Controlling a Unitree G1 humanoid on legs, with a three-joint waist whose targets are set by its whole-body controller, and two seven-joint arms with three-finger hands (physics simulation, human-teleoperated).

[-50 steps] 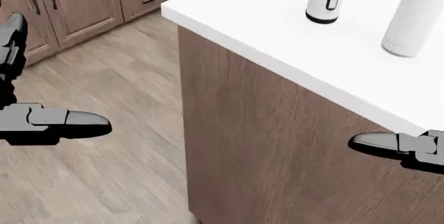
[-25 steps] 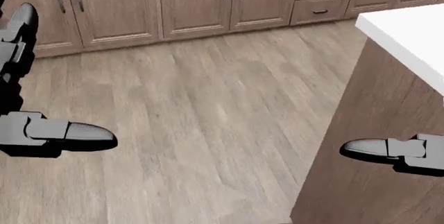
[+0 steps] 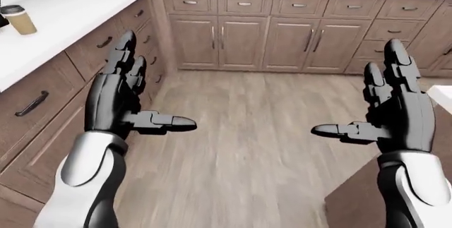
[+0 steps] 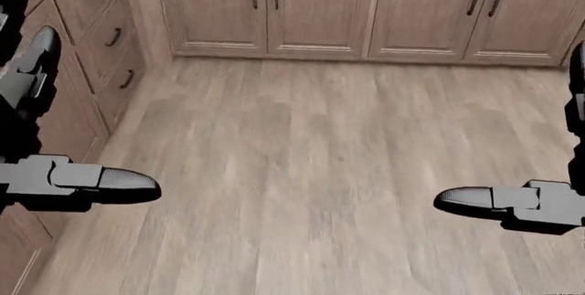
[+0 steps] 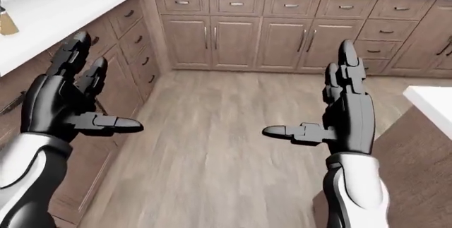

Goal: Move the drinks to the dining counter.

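Wood plank floor [image 4: 302, 172] fills your head view, with brown cabinets [image 3: 282, 37] running along the top and down the left edge. Your left hand [image 3: 120, 101] and right hand [image 3: 396, 111] are both raised with fingers spread and thumbs pointing inward, holding nothing. One drink, a lidded paper coffee cup [image 3: 18, 19], stands on the white counter [image 3: 63, 11] at the upper left of your left-eye view, well apart from both hands.

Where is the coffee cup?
The cup stands on the white counter at the left-eye view's top left, above the drawers, left of the left hand.
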